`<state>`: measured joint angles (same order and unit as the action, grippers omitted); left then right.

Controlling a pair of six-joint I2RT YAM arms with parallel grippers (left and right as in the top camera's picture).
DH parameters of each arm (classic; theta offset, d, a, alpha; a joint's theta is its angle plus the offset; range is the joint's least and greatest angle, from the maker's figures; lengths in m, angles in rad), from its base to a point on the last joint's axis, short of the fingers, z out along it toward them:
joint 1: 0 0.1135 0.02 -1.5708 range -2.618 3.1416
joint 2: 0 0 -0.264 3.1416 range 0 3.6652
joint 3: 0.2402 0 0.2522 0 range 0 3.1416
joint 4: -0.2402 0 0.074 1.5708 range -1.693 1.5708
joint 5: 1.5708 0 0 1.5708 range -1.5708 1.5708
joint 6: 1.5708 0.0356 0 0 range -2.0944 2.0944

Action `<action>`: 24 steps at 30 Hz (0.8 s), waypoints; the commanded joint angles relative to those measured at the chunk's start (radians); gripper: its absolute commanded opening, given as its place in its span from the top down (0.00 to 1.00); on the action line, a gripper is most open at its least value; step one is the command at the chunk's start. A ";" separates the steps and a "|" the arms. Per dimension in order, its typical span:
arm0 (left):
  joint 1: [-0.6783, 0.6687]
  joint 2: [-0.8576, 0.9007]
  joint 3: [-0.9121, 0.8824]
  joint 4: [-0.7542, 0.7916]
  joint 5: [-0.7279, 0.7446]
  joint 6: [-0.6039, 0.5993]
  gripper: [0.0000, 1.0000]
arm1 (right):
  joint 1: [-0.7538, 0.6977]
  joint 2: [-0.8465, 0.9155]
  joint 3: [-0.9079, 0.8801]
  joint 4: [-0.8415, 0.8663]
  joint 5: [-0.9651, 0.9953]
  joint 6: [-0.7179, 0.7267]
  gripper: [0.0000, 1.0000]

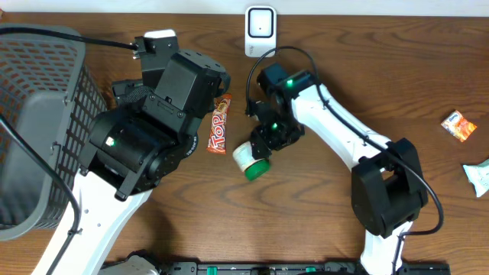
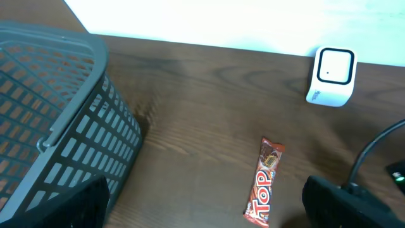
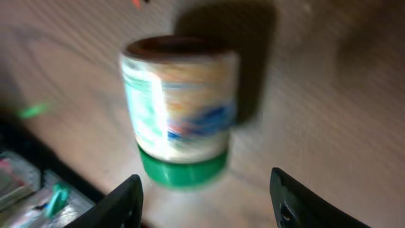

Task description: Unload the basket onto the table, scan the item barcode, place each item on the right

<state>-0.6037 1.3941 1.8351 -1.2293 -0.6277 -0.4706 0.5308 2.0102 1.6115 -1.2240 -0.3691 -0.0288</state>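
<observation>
Green-lidded cup (image 3: 180, 107) between parted right fingers (image 3: 123, 202), seemingly untouched.

On my overhead feed a grey plastic mesh basket (image 1: 53, 84) fills the left edge of the wooden table (image 1: 306, 221), its rim cut off by the frame. From the left wrist camera I see its slatted wall (image 2: 63, 95) and some bare wood to its right. A candy bar (image 1: 220, 124) lies flat near the middle of the table, right of the basket and well apart from it. Its red-orange wrapper reads "TOP" in white letters (image 2: 264, 183), its length running near to far. Far over on the right sits a small orange packet (image 1: 458, 126). Nearer than that, a white and green packet (image 1: 479, 177) is clipped by the right edge.
</observation>
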 commanded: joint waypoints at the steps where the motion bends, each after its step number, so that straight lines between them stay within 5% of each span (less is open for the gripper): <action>1: 0.003 -0.001 0.008 -0.001 -0.016 0.005 0.02 | -0.015 0.003 0.019 -0.049 -0.025 0.040 0.41; 3: 0.003 -0.001 0.008 -0.001 -0.016 0.006 0.02 | -0.021 0.004 0.019 -0.071 -0.025 0.040 0.38; 6: 0.003 -0.001 0.008 -0.001 -0.016 0.006 0.02 | -0.022 0.004 0.019 -0.063 -0.026 0.040 0.15; 10: 0.003 -0.001 0.008 -0.001 -0.016 0.006 0.02 | 0.003 0.004 0.019 -0.047 -0.026 0.049 0.01; 16: 0.003 -0.001 0.008 -0.001 -0.016 0.006 0.02 | 0.055 0.004 0.000 0.010 0.016 0.123 0.01; 24: 0.003 -0.001 0.008 -0.001 -0.016 0.005 0.02 | 0.091 0.004 -0.087 0.098 0.156 0.480 0.01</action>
<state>-0.6037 1.3941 1.8351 -1.2293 -0.6277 -0.4709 0.6086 2.0102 1.5600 -1.1450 -0.2691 0.2596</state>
